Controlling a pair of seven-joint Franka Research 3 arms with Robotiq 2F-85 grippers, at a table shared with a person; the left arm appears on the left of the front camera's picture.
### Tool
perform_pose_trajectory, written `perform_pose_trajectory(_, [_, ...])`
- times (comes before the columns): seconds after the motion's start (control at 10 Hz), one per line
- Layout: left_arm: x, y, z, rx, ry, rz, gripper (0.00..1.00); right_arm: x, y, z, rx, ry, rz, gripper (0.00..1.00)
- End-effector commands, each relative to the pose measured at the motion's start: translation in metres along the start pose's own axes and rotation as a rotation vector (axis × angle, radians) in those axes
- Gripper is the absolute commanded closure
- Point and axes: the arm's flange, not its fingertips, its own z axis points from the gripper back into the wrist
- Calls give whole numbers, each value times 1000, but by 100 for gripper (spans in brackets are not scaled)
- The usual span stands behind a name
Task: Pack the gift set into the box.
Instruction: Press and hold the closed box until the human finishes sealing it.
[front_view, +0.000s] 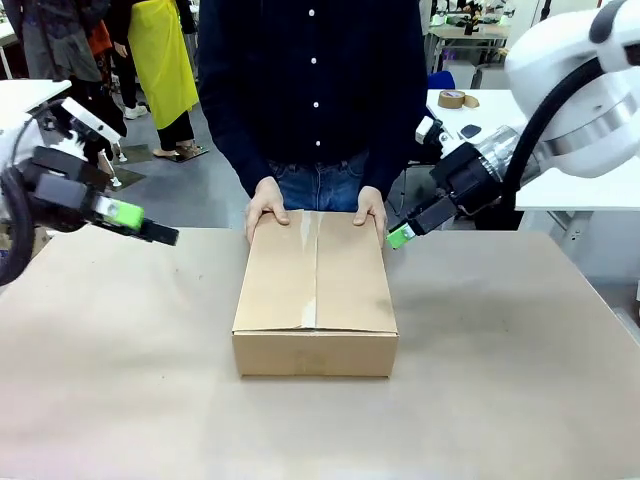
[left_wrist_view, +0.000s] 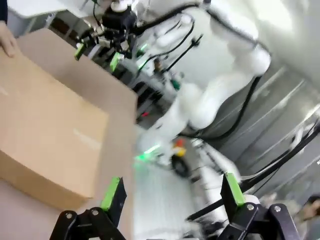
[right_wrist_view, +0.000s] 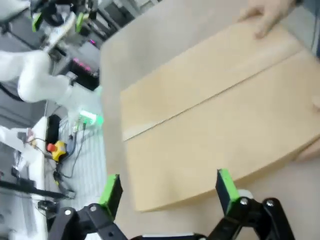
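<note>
Two broad bands of bare table flank the box, which sits mid-table with its flaps shut and clear tape along the centre seam. The near edge and both long sides are free. Left gripper hovers above the table well left of the box, fingers spread wide, nothing held. Right gripper hangs just off the far right corner, equally wide, empty. A person's hand rests on each far corner. Left wrist view adds the box's side wall; right wrist view adds a yellow stop button off-table. Farther back, a tape roll lies on another table.
</note>
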Motion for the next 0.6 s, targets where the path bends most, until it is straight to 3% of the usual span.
perform_pose_trajectory(0.0, [-13,26,4,291,178,-580,0,-16,-14,1,120,-291,465,0])
perform_pose_trajectory(0.1, [-14,39,-3,312,224,-598,0,-18,-14,-1,153,-331,439,0])
perform_pose_trajectory(0.2, [-12,51,-6,344,222,-565,0,-1,-12,3,-18,-76,131,0])
perform_pose_trajectory(0.3, [-3,24,1,126,151,-282,0,-1,-12,3,-18,-76,131,0])
perform_pose_trajectory(0.4, [-3,24,1,126,151,-282,0,-1,-12,3,-18,-76,131,0])
perform_pose_trajectory(0.5, [-3,24,1,126,151,-282,0,-6,-17,4,-11,-154,224,0])
